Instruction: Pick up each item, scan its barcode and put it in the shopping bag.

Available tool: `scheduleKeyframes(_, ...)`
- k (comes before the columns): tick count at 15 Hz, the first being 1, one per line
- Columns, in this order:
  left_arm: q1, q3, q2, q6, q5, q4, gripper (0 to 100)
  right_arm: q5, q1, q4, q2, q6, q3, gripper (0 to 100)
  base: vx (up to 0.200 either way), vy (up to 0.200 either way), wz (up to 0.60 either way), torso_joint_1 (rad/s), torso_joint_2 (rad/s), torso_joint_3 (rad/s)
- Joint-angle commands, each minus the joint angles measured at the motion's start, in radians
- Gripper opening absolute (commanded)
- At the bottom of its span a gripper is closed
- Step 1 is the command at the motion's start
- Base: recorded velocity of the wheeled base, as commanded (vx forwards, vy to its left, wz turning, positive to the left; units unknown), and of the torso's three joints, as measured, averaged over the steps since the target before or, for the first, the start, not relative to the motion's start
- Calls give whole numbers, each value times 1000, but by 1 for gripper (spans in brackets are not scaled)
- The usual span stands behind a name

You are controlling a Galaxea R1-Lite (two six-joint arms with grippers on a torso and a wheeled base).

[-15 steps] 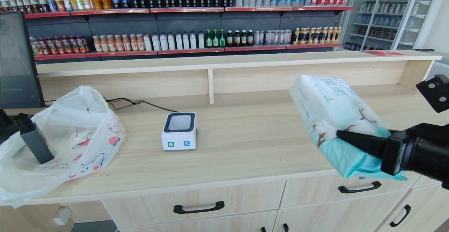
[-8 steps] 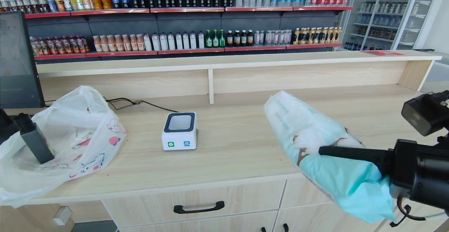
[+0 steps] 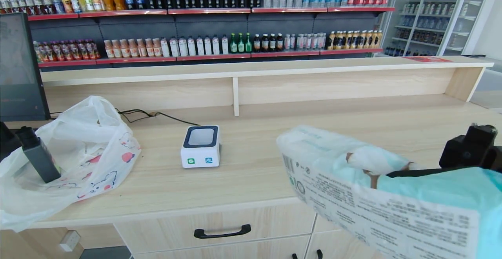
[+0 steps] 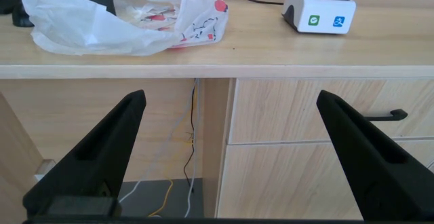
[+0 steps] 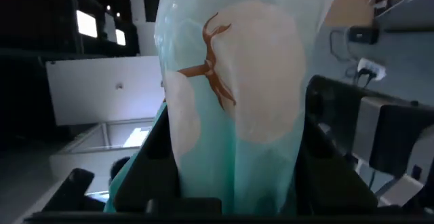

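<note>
**Right gripper.** The right gripper [image 5: 234, 156] is clamped on the tissue pack [image 3: 345, 172], one black finger on each side. The pack is held in the air above the front edge of the counter [image 3: 255, 165]. Its wrap bulges slightly between the fingers.

**Handling.** Treat the pack as light, soft and compressible.
- The wrap is a thin glossy film, so expect it to slip under a weak pinch.
- The fill is stacked tissue, so it will give under pressure rather than break.
- Take hold across the middle of the long body. An end grip would probably let the free length droop or pivot.

**Pack surface.** Around the jaws the film is teal and white with a cotton-boll print. Outward from the jaws, the pillow-shaped pack extends a long way to its free end. One face carries dense print, with what looks like the barcode [image 3: 288, 164] near that end.

**Beyond the free end.** The scanner [image 3: 200, 145] stands well apart from the jaws. It is a rigid white box with a dark glass window on top. Farther out again lies the shopping bag [image 3: 78, 145], a crumpled translucent film with small printed figures.

**Left gripper.** The left gripper [image 4: 232, 102] has its jaws spread wide, with nothing between them. It hangs in front of the cabinet face, below the counter edge.
</note>
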State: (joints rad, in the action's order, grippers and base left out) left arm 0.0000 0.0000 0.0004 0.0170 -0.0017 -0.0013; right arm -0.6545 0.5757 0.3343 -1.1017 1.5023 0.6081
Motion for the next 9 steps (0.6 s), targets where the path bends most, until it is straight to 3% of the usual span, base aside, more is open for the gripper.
scheduleKeyframes(1, 0, 0, 0, 0, 0, 0, 100, -143, -1, 5, 71, 202, 9, 0, 0, 0, 0, 0, 0, 0)
scheduleKeyframes(4, 0, 0, 0, 0, 0, 0, 100, -252, -2, 91, 34, 392, -8, 0, 0, 0, 0, 0, 0, 0)
scheduleKeyframes(9, 0, 0, 0, 0, 0, 0, 100, -327, -40, 258, -156, 711, 36, 0, 0, 0, 0, 0, 0, 0)
